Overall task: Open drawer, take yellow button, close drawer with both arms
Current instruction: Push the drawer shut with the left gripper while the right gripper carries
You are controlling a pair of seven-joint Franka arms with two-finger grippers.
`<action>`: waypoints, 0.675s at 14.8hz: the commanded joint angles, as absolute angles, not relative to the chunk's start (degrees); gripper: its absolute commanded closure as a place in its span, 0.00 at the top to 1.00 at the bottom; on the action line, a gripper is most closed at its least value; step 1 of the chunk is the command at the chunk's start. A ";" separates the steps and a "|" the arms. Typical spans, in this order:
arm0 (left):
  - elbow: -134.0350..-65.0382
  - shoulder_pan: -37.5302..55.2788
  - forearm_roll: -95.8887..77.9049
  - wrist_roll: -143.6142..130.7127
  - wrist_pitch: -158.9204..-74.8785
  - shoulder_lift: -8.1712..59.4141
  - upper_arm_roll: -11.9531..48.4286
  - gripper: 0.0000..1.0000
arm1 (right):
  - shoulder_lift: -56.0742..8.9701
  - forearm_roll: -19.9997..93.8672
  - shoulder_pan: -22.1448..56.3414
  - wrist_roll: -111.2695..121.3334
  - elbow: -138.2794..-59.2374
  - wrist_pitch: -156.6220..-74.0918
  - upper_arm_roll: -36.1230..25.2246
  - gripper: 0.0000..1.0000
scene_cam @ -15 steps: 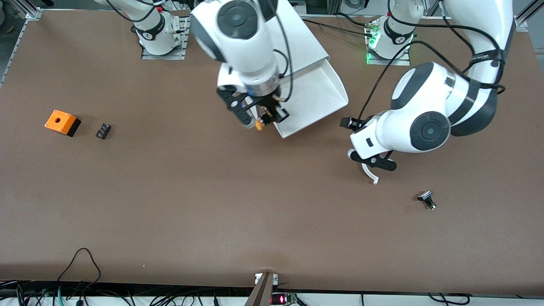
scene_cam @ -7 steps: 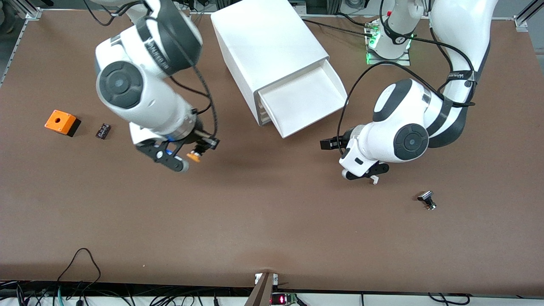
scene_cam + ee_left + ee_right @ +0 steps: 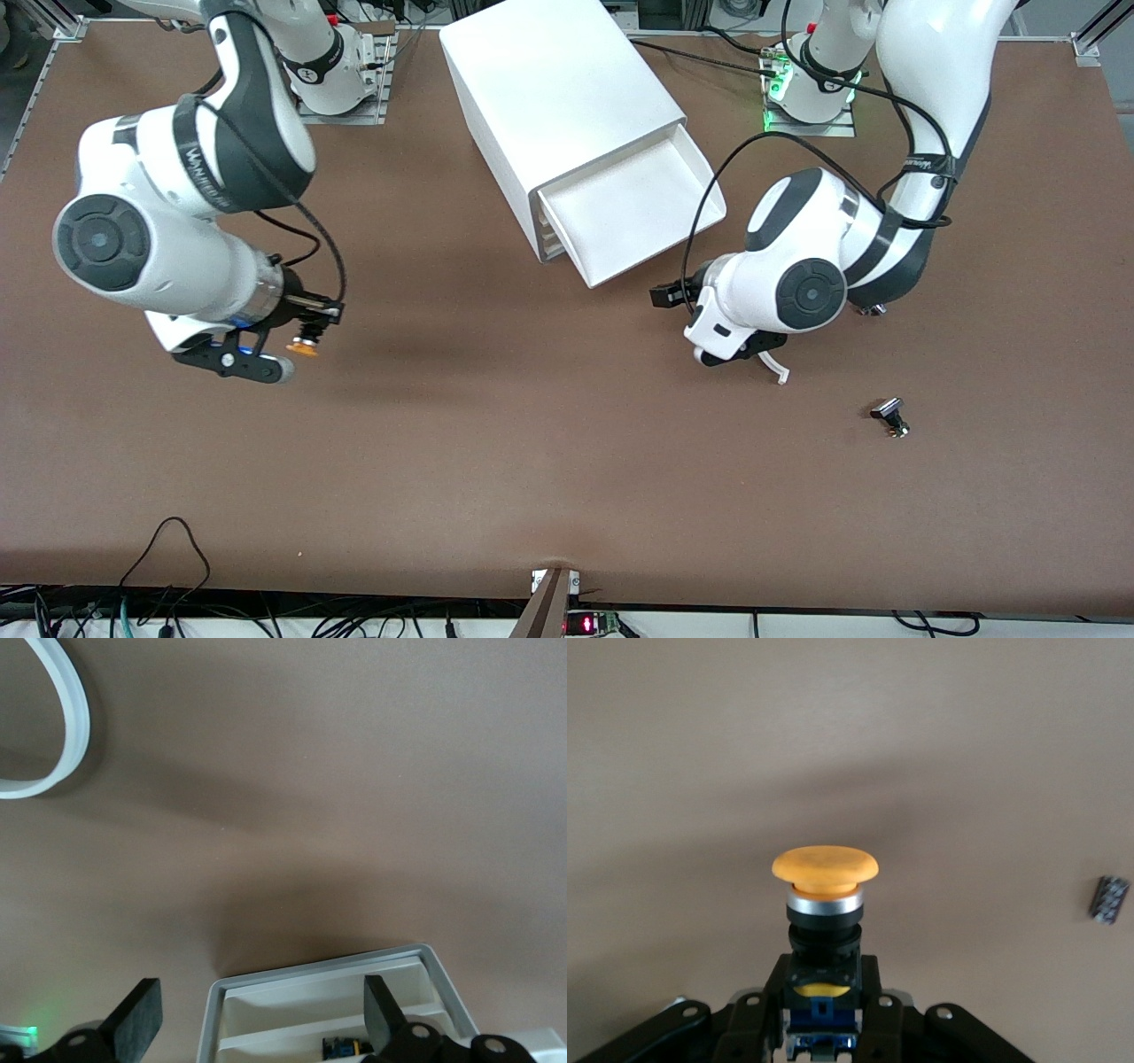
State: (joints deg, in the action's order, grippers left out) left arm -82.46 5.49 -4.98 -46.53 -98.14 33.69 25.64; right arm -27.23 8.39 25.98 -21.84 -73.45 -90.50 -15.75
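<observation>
**Button lifted clear, top drawer standing open**

The right gripper (image 3: 297, 341) has its jaws clamped on the dark, blocky body of the button (image 3: 303, 347), holding it above bare bench toward the right arm's end. The right wrist view shows the piece well: a smooth, rounded orange-yellow cap (image 3: 825, 865) over a silver ring and a black collar, with a blue-and-yellow base pinched between the black fingers (image 3: 757, 1028). Its long axis runs straight out from the jaws, cap pointing away from the wrist. The right arm, glossy white with black bands, is folded at the elbow, its wrist turned sideways.

The drawer (image 3: 633, 208), a shallow tray of matte white plastic, is pulled out of the top of the boxy white cabinet (image 3: 558, 97), which sits near the bench's edge by the robot bases. It angles toward the left arm's end.

The left gripper (image 3: 753, 359) hangs well above the bench just beside the drawer's front corner, jaws spread wide and empty, the arm bent sharply. The bench is flat, dull brown.

A small black-and-silver metal part (image 3: 889, 416) lies toward the left arm's end.
</observation>
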 commanded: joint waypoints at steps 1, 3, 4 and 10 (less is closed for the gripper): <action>-87.18 6.76 -2.20 -50.96 -101.86 30.59 26.01 1.00 | -18.48 4.68 26.72 -14.89 -89.07 -99.72 -16.96 0.00; -89.11 7.29 -2.28 -52.46 -101.87 28.84 26.28 1.00 | -14.69 3.87 26.63 -11.18 -98.31 -107.63 -18.01 0.00; -90.34 7.29 -2.55 -52.82 -101.87 27.96 26.45 1.00 | -13.98 3.78 26.72 -9.25 -101.39 -110.71 -18.80 0.00; -95.45 8.43 -2.72 -58.71 -105.02 26.28 29.71 1.00 | -13.36 2.90 26.63 -5.81 -115.02 -125.64 -21.27 0.00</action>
